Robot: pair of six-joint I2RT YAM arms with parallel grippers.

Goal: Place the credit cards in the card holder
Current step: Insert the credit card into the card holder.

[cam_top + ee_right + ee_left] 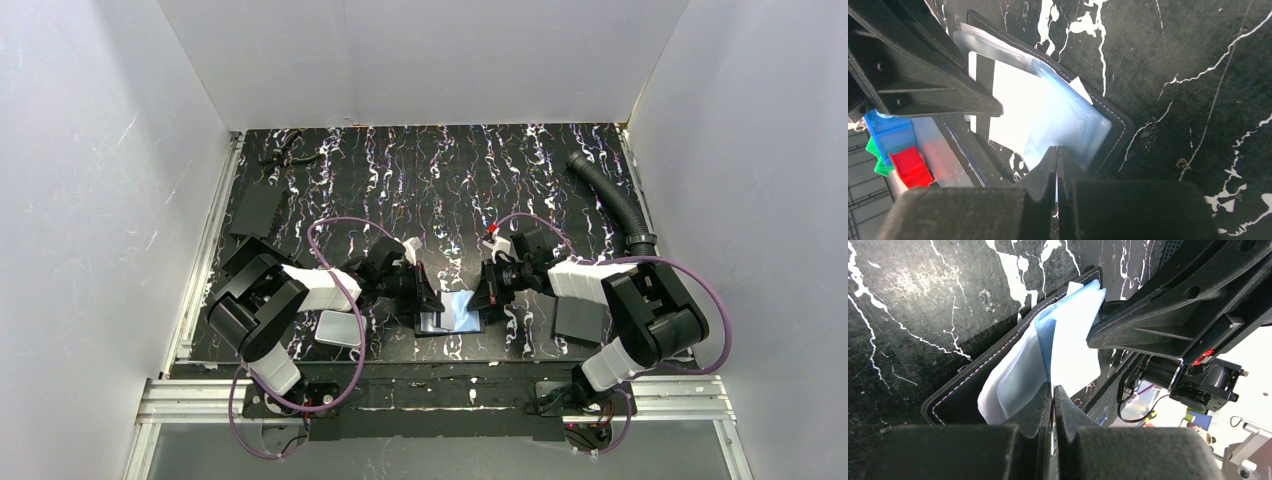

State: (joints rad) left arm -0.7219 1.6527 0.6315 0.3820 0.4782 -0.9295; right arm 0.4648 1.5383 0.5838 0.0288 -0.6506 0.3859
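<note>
Top external view: the card holder lies open on the table between the two arms; the left gripper and the right gripper bear on it from opposite sides; a silver-white tray or tin lies loose beside the left arm, well apart from the holder. Hazard: both arms work in one small space; a sideways correction by either may strike the other.

Left wrist view: the jaws are together, nipping the edge of a clear pocket leaf, which stands lifted off the black cover; hazard: a strong upward pull may drag the whole holder, or the film may slip free and close the pocket mouth.

Right wrist view: the jaws are together at the near edge of the pockets; whether a leaf is caught between them is not clear; a white card with a dark stripe sits at the pocket mouth; hazard: if the leaf drops, this card may ride over the pocket instead of entering.
</note>
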